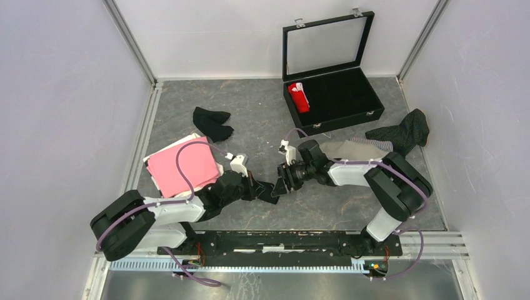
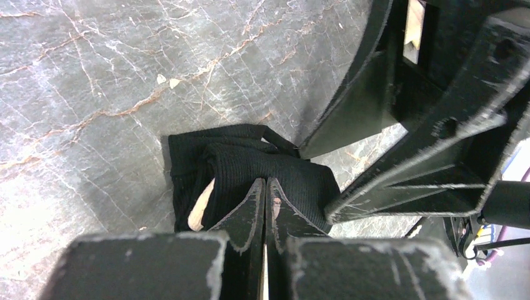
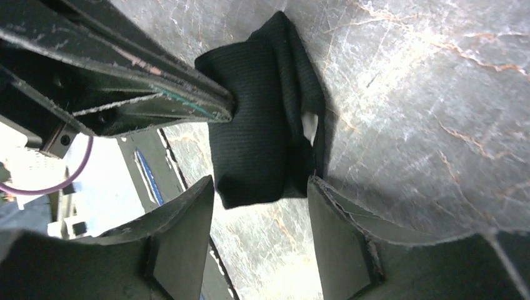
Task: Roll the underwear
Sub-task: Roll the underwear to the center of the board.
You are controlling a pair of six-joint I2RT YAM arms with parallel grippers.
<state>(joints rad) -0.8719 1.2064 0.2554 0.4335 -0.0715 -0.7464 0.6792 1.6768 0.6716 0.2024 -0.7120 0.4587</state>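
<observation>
Setting: a grey marbled bench (image 1: 262, 134) is carrying two arms, a case and several scattered garments.
Left fingers (image 2: 261, 197): lying low at the lower middle of the overhead view, pressed together and pinching one edge of the folded black underwear (image 1: 270, 192) (image 2: 237, 162) (image 3: 256, 137).
Right fingers (image 1: 281, 182): facing the left pair from the right and standing spread. In the right wrist view one finger is sitting on each side of the cloth's near end without clamping it.
Place of the pinched cloth: resting on the bench between the two arms, bunched into a thick wad, with a pale label showing at one fold.
Pink underwear (image 1: 184, 169): lying flat at the left of the overhead view, partly under the left arm and its cable.
Second black piece (image 1: 212, 123): lying crumpled above the pink one, apart from it.
Case (image 1: 337, 122): standing at the upper right with its glass lid raised.
Red underwear (image 1: 299, 97): sitting as a compact bundle at the left end of the case's interior.
Beige underwear (image 1: 350, 149): lying just behind the right arm, below the case.
Pinstriped underwear (image 1: 403, 132): lying at the right of the frame, just beside the beige one.
</observation>
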